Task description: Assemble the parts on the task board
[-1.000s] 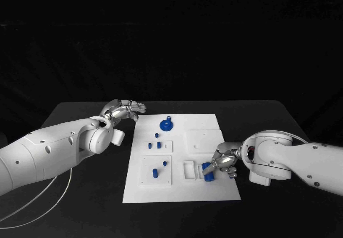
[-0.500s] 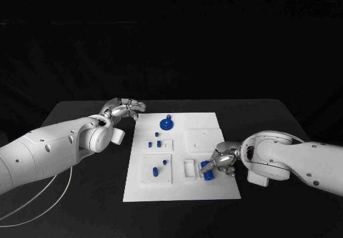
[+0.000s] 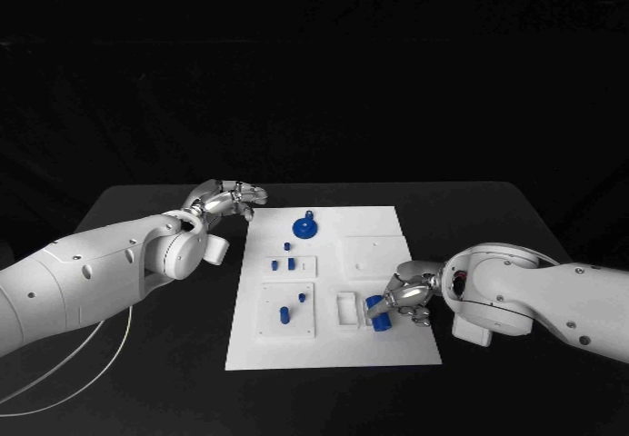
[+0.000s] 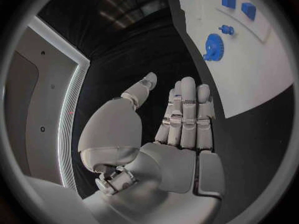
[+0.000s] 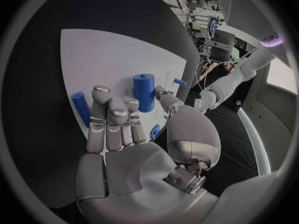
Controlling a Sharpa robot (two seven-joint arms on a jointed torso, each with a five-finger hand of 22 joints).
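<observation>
The white task board (image 3: 334, 350) lies in the middle of the table. Near its right edge is a blue cylinder (image 3: 379, 316). My right hand (image 3: 408, 297) pinches it between the thumb and a finger, the other fingers curled. In the right wrist view the cylinder (image 5: 144, 90) shows just past the fingertips (image 5: 101, 95), over the board (image 5: 112, 55). My left hand (image 3: 225, 199) hovers off the board's far left corner, holding nothing, its fingers (image 4: 186, 109) straight. A blue gear (image 3: 304, 227) sits at the far end.
Other blue parts are on the board: a small peg (image 3: 288, 246), two blocks (image 3: 282, 265) in a white tray, and two pieces (image 3: 284, 315) in a lower tray. A white holder (image 3: 346, 309) stands beside the cylinder. A white cable (image 3: 112, 350) loops at the near left.
My right hand has shifted slightly toward the near left with the cylinder. The left hand has not moved.
</observation>
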